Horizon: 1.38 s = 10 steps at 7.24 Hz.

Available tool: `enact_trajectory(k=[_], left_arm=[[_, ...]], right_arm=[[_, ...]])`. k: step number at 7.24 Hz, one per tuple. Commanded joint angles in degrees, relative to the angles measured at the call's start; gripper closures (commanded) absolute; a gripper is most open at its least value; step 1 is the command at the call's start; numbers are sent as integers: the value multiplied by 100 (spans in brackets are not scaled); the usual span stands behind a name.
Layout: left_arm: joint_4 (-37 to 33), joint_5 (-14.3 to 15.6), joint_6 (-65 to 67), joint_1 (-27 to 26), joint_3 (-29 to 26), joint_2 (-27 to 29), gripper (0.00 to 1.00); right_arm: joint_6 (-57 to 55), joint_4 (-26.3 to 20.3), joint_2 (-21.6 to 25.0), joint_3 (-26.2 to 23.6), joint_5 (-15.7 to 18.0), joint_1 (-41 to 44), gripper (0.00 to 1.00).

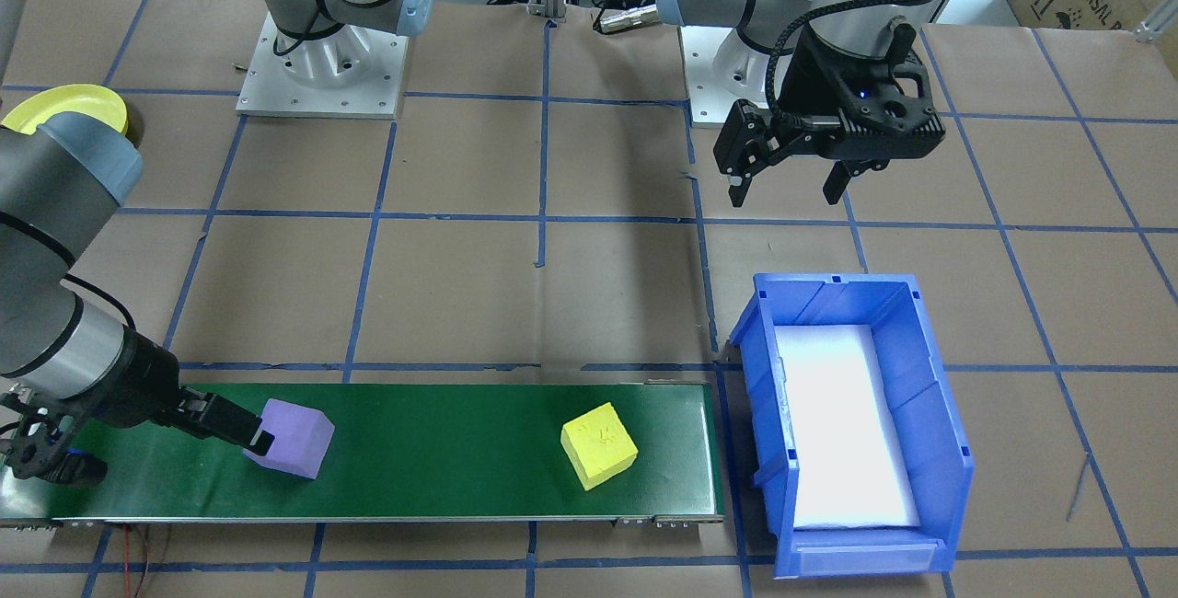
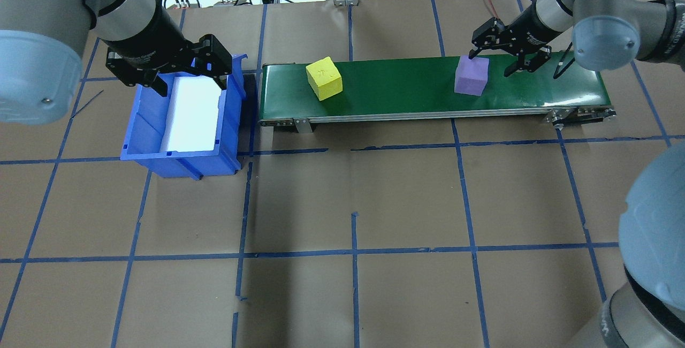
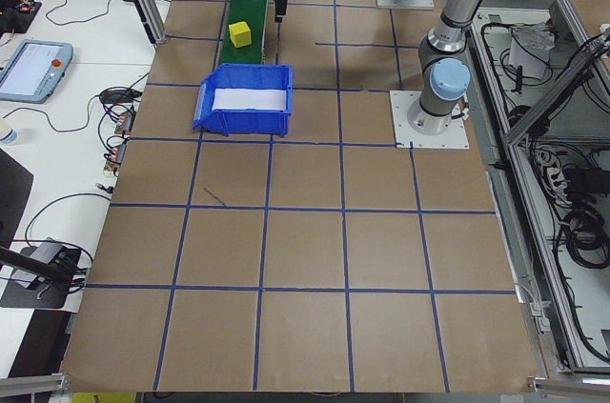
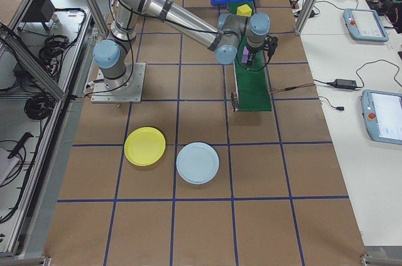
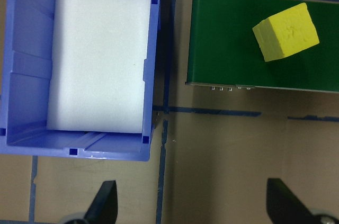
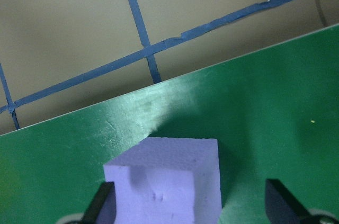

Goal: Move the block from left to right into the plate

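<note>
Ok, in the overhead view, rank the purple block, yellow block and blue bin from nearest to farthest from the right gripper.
1. Purple block: on the belt, a little right of its middle, right at the open jaws of the right gripper.
2. Yellow block: farther left on the belt, toward its left end.
3. Blue bin: off the belt's left end, under the left gripper.

Brown table gridded with blue tape

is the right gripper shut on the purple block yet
No, open: the right gripper has its fingers apart above the purple block, not touching it.
</note>
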<state>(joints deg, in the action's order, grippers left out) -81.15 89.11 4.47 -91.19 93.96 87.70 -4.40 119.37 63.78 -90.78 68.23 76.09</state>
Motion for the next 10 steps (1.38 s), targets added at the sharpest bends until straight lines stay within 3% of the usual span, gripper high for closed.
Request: enact_trajectory(k=[1, 3, 4, 5, 6, 7, 8, 10], left_arm=[[-24, -16, -51, -12, 26, -16, 0], [-15, 10, -679, 5, 17, -16, 0], [-32, 19, -858, 22, 17, -16, 0], [-24, 10, -868, 23, 17, -16, 0], [-32, 10, -868, 23, 43, -24, 0], [-33, 10, -868, 23, 52, -25, 0], [-33, 10, -860, 23, 52, -25, 0], [-33, 10, -868, 23, 52, -25, 0]], right_arm=[[0, 7, -111, 42, 6, 2, 0], [0, 8, -164, 43, 41, 2, 0], [9, 16, -173, 25, 215, -6, 4], [18, 8, -138, 60, 861, -15, 45], [87, -45, -51, 60, 1242, -67, 72], [184, -45, 28, 87, 1794, -103, 75], [951, 59, 133, 69, 2043, -225, 75], [2007, -35, 632, -44, 2212, -1398, 75]])
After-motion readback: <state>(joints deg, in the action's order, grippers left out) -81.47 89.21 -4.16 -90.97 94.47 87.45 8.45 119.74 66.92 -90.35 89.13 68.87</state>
